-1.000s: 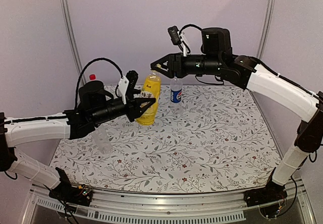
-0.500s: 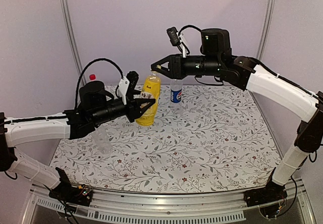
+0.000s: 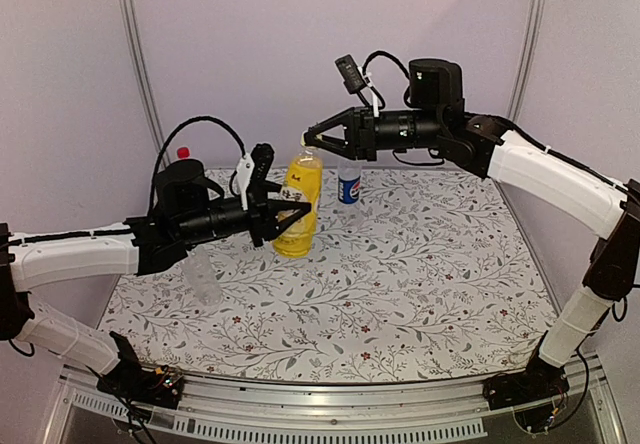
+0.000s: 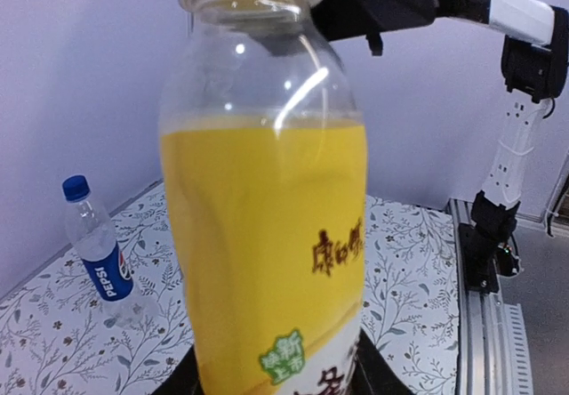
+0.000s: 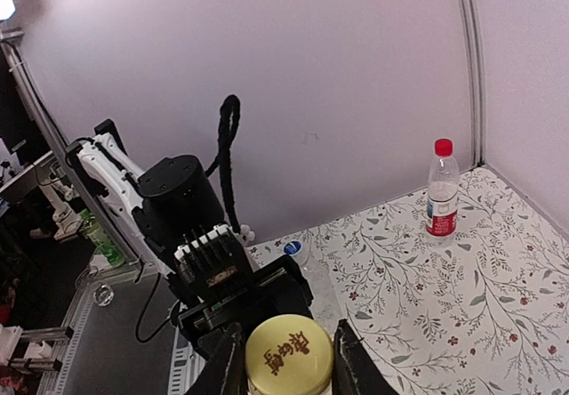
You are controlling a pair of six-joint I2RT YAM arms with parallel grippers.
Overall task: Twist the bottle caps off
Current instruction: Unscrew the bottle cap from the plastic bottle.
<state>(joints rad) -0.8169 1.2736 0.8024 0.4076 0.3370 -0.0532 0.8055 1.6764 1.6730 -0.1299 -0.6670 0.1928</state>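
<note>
Over the table (image 3: 420, 294), your left gripper (image 3: 288, 214) clamps the yellow bottle (image 3: 300, 179) (roughly upright) while your right gripper (image 3: 310, 142) is closed on its cap (image 5: 287, 353).

Room fairly bright. Light is soft and even, seemingly from overhead. The pale walls (image 3: 250, 44) take a lilac cast with no hard shadows. Shadows on the patterned tablecloth (image 3: 400, 294) are faint and diffuse.

Overhead view: slightly soft and grainy.

Left wrist view: the yellow bottle (image 4: 267, 261) sits very close to the lens, its print a touch blurred. White streaks of glare cross its clear shoulder. The blue-label bottle (image 4: 93, 244) behind it is reasonably sharp.

Right wrist view: wide-angle bend in the corner post (image 5: 471, 57). Bright spot at the upper left edge, murky dark patch at the left. The yellow cap (image 5: 289, 355) is crisp.
</note>
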